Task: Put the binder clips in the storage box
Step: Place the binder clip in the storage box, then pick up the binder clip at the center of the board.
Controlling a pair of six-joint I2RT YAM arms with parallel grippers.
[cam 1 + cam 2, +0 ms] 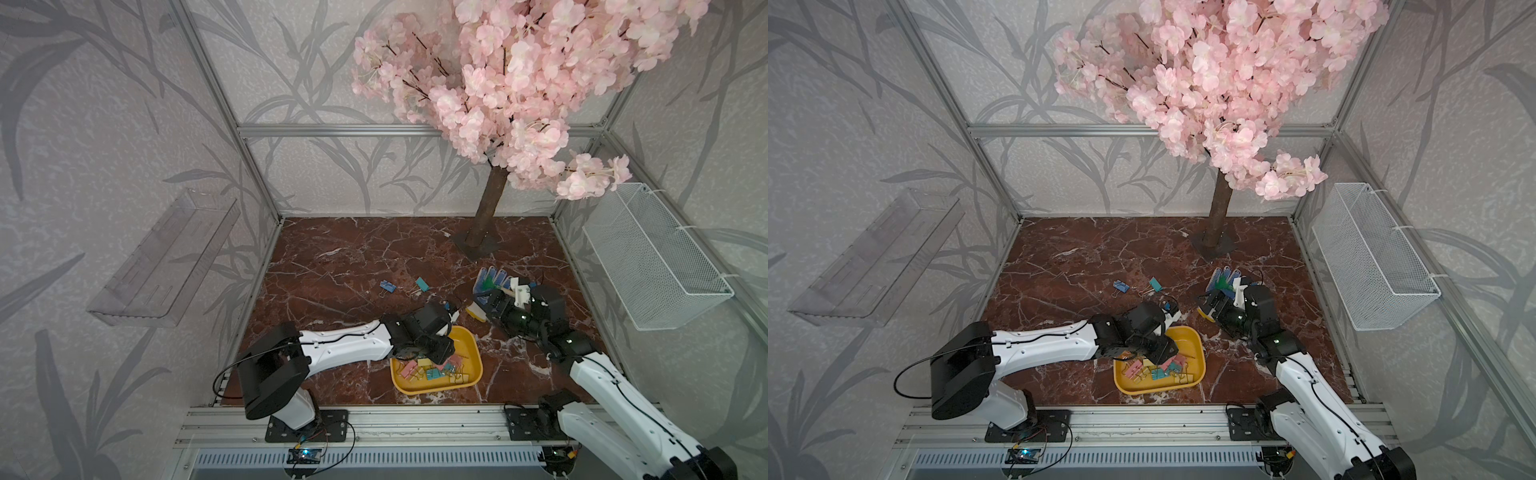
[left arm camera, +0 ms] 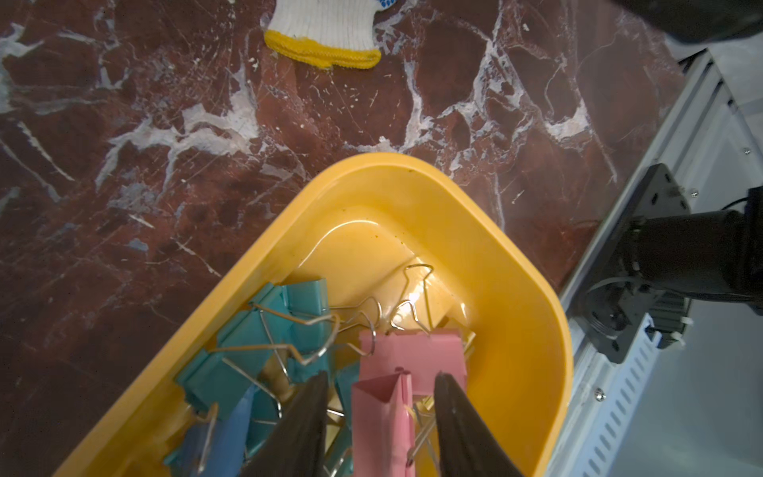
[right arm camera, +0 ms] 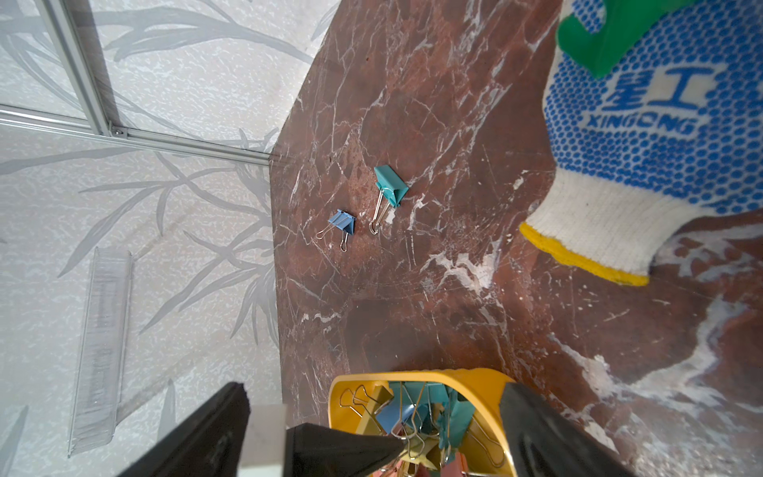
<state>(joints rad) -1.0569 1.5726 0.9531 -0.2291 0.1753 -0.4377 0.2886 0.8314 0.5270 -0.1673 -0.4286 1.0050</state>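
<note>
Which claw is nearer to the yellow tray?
Left. The left claw hangs in the tray, just over the clips, a pink clip between its fingers. The right claw is off the tray, beside the glove.

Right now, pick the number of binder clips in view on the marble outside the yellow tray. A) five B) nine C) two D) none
C: in a top view only a blue clip and a teal clip lie on the marble table, apart from the yellow tray.
</note>
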